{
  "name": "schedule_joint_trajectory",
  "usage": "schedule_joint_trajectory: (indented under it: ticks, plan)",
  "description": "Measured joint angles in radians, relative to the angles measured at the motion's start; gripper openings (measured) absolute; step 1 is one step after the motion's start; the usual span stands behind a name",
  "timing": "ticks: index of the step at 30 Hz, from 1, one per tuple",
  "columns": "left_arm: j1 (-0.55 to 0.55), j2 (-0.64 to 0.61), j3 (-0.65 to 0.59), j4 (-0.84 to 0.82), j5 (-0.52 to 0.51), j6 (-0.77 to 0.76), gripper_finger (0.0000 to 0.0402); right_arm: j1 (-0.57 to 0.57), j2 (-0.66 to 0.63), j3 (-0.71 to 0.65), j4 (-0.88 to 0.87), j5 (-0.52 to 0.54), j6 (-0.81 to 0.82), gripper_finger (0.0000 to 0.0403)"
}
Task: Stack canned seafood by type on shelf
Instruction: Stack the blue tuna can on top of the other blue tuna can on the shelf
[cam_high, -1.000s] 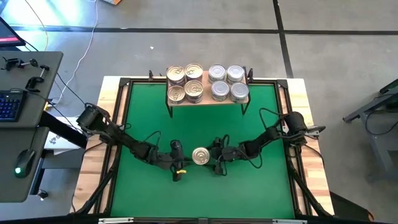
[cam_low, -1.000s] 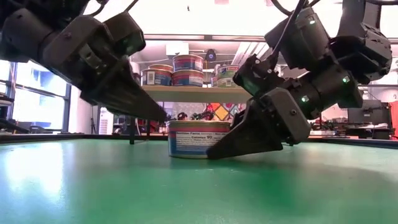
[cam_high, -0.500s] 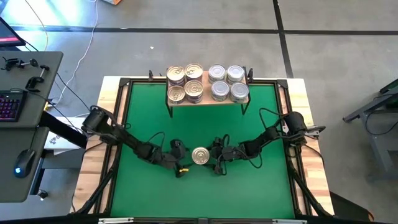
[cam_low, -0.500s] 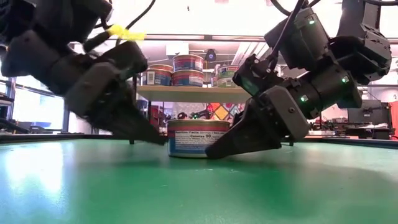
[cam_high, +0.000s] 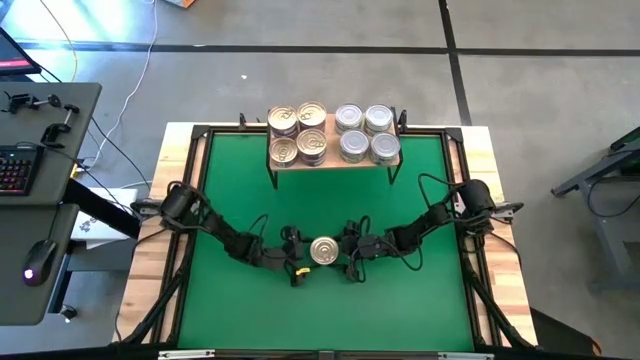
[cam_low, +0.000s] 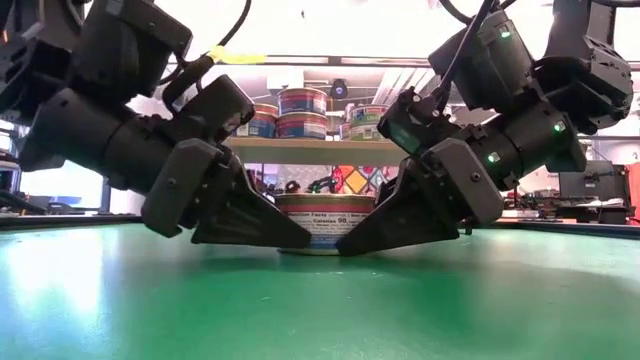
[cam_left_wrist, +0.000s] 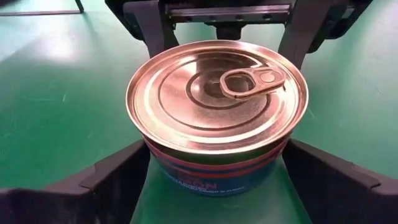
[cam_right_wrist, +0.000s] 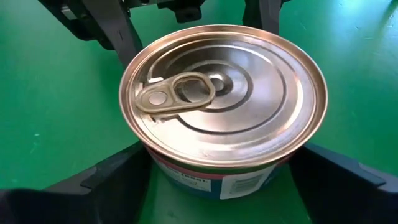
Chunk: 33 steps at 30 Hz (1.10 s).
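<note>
Standing upright on the green tabletop (cam_high: 230, 190), near its front middle, 1 gold-lidded tin (cam_high: 322, 250) sits between both arms. The left end effector (cam_high: 300, 262) reaches in from one side, its fingers (cam_left_wrist: 106, 180) spread wide on either side of the tin, released rather than clamped. The right end effector (cam_high: 343, 256) comes in from the opposite side, its fingers (cam_right_wrist: 109, 177) likewise parted around the tin with a visible gap to the wall. On the shelf (cam_high: 335, 160) at the tabletop's far edge stand 4 gold-lidded stacks (cam_high: 297, 133) at the left and 4 silver-lidded stacks (cam_high: 366, 133) at the right.
</note>
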<state>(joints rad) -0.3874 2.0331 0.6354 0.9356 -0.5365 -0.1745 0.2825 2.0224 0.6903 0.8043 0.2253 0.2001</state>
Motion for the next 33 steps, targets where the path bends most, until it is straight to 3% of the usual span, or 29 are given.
schedule_joint_trajectory:
  ticks: [20, 28, 33]
  plan:
    - [0.028, -0.001, 0.000, -0.007, 0.055, -0.226, 0.0362, 0.000, 0.001, 0.001, 0.002, 0.006, 0.025, 0.0358]
    - [0.043, -0.002, 0.027, -0.054, 0.060, -0.229, 0.0382, 0.000, 0.001, 0.002, 0.002, 0.009, 0.023, 0.0358]
    - [0.047, -0.001, 0.043, -0.074, 0.063, -0.094, 0.0383, 0.000, 0.002, 0.002, 0.002, 0.013, 0.015, 0.0358]
